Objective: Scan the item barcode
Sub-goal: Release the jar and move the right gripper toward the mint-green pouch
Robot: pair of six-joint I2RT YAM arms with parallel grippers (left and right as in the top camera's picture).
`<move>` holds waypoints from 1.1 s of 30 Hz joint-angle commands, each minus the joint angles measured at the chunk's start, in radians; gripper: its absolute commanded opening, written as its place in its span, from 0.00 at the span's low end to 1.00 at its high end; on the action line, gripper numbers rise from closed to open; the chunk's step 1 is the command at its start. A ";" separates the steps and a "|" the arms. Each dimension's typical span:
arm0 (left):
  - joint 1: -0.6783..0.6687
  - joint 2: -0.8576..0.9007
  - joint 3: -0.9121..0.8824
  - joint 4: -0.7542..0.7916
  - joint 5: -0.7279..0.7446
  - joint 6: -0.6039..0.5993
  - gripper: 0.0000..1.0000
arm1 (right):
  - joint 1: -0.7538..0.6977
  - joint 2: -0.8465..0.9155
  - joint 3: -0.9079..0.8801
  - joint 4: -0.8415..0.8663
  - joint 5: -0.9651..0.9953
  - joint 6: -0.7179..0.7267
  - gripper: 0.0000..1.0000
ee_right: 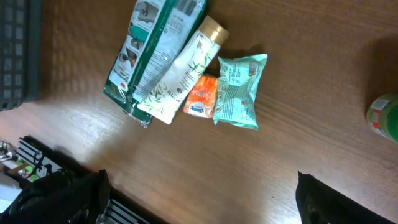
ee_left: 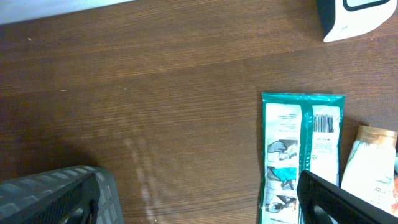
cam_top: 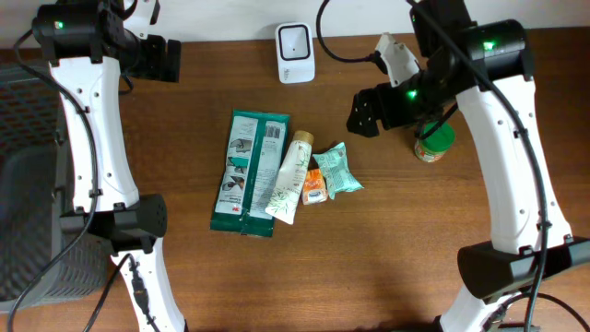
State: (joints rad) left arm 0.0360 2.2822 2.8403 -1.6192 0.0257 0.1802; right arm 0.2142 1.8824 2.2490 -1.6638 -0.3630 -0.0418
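Teal pack (ee_left: pixel 289 149) w/ barcode (ee_left: pixel 323 122), print prob. illegible; left gripper (ee_left: pixel 199 205), right gripper (ee_right: pixel 199 202) spread.

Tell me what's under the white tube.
The white tube overlaps the green packet along its edge; the covered strip of packet, and anything else beneath, is hidden.

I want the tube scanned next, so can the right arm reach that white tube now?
Probably yes: the white tube lies uncovered, partly on the green packet, and the right hand hangs open nearby with nothing over the tube.
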 commanded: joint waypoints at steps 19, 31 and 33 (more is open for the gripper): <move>0.007 -0.005 0.003 0.001 0.008 0.013 0.99 | 0.093 0.111 -0.098 0.061 0.048 0.054 0.83; 0.007 -0.005 0.003 0.001 0.008 0.013 0.99 | 0.064 0.274 -0.376 0.259 0.086 0.046 0.88; 0.007 -0.005 0.003 0.001 0.008 0.013 0.99 | 0.058 0.274 -0.452 0.330 0.077 0.050 0.87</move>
State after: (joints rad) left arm 0.0360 2.2822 2.8403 -1.6192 0.0257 0.1802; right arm 0.2802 2.1529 1.8629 -1.3808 -0.2604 0.0185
